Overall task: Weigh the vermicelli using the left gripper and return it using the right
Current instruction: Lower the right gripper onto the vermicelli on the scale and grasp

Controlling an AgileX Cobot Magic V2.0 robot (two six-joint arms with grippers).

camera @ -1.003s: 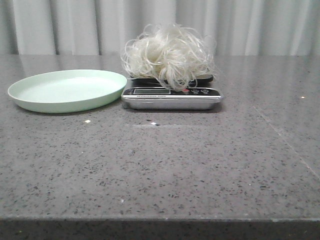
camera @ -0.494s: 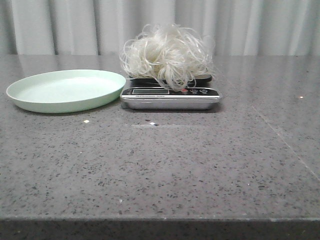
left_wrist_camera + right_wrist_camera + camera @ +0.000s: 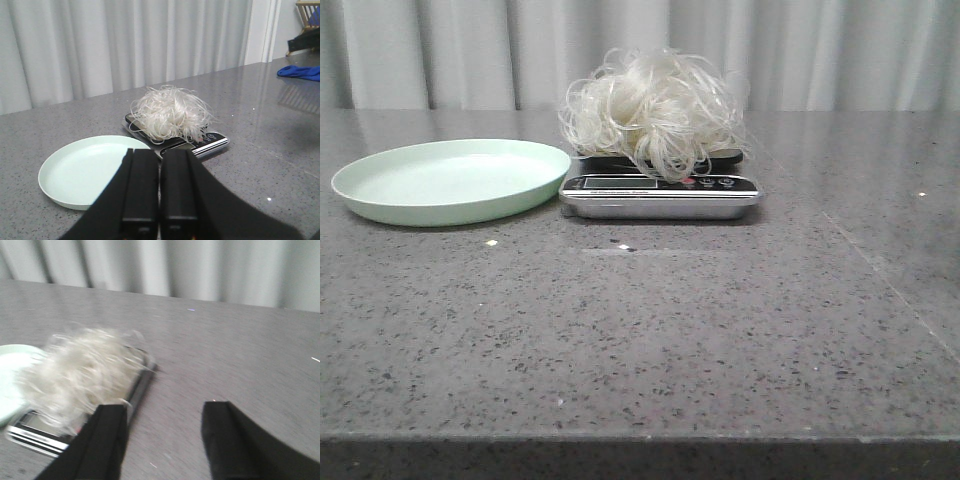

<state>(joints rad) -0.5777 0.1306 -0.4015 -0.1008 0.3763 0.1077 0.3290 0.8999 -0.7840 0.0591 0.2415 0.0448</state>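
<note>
Centrally on the grey speckled tabletop (image 3: 650, 330) sits a kitchen scale (image 3: 660, 194), a flat silver-and-black unit with its display strip and small buttons facing the front camera. Piled on its weighing platform is the vermicelli (image 3: 652, 108), a fluffy clump of thin, curly, translucent white strands about as wide as the scale, with a few loops hanging over the front edge toward the buttons. Just beside the scale, on the robot's left, lies a pale green round plate (image 3: 450, 180); its rim comes very close to the scale's corner, though contact cannot be judged.

Neither arm appears in the front view. From the left wrist view, the left end effector (image 3: 159, 200) has its 2 black fingers pressed together with nothing between them, held back from the plate and scale. The right wrist view is motion-blurred; the right end effector (image 3: 165, 440) has its 2 fingers spread wide apart, gripping nothing, with the vermicelli and scale beyond one finger.

A white pleated curtain (image 3: 820, 50) hangs behind the tabletop.
</note>
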